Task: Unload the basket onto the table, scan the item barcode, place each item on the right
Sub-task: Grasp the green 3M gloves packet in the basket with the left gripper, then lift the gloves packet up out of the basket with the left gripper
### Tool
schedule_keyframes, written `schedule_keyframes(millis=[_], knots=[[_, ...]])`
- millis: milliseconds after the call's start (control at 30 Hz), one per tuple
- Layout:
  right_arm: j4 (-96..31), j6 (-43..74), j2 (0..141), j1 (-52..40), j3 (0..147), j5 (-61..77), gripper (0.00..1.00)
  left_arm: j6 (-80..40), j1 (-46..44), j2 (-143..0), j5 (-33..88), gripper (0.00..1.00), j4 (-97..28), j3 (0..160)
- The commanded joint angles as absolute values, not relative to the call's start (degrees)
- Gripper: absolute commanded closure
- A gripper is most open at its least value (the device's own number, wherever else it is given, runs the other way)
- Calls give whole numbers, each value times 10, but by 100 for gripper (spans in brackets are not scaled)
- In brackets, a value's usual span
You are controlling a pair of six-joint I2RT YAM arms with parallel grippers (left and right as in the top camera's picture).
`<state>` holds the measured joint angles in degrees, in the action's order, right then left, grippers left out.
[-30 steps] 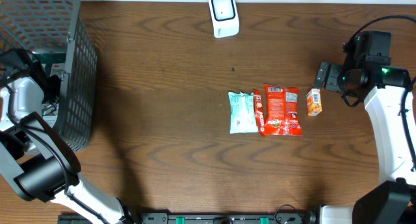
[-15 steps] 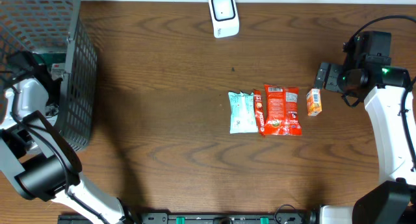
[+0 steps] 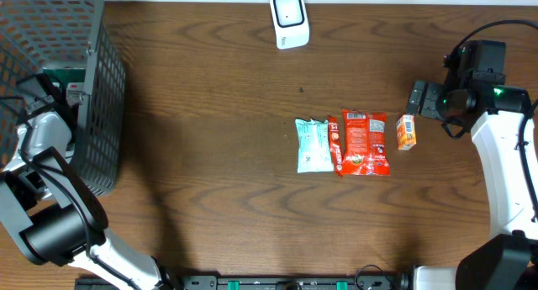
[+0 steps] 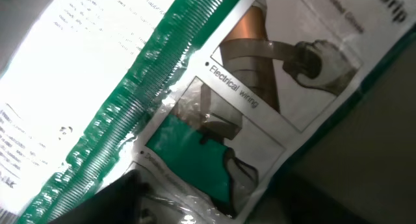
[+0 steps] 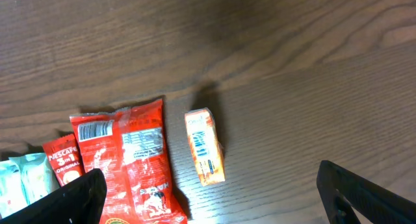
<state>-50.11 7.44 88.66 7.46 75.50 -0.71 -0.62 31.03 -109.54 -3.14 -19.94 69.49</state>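
The white barcode scanner (image 3: 289, 19) stands at the table's far edge. A green-and-white package (image 4: 214, 100) printed "Electrical wiring" fills the left wrist view. It lies in the grey wire basket (image 3: 92, 38), a green edge of the package (image 3: 63, 74) showing from overhead. My left gripper (image 3: 42, 90) reaches into the basket, and its jaws (image 4: 214, 211) stand open just over the package. My right gripper (image 3: 418, 98) hovers open above a small orange box (image 5: 205, 146), with nothing between its fingers (image 5: 78, 198).
A red snack bag (image 3: 364, 143), a small red Nescafe sachet (image 3: 334, 147) and a pale teal packet (image 3: 314, 145) lie side by side mid-table, left of the orange box (image 3: 406, 132). The tall basket takes up the far left corner.
My left gripper's jaws have spread apart inside the basket and the arm has shifted slightly toward the near side. The right arm and the table items have not moved.
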Motion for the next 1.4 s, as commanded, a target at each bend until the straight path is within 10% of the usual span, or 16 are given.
schedule_keyframes(millis=[0, 333, 433, 1300, 1367], knots=[[-502, 83, 885, 78, 762, -5, 1, -7, 312, -1116, -74, 46, -208, 668], [-502, 83, 885, 78, 762, -5, 1, -13, 312, -1116, -97, 70, -188, 668], [-502, 83, 885, 78, 762, -5, 1, -13, 312, -1115, -109, 93, -183, 672], [-502, 83, 885, 78, 762, -5, 1, -50, 293, -668, -168, 93, -179, 683], [-502, 83, 885, 78, 762, -5, 1, -60, 286, -665, -168, 78, -188, 682]])
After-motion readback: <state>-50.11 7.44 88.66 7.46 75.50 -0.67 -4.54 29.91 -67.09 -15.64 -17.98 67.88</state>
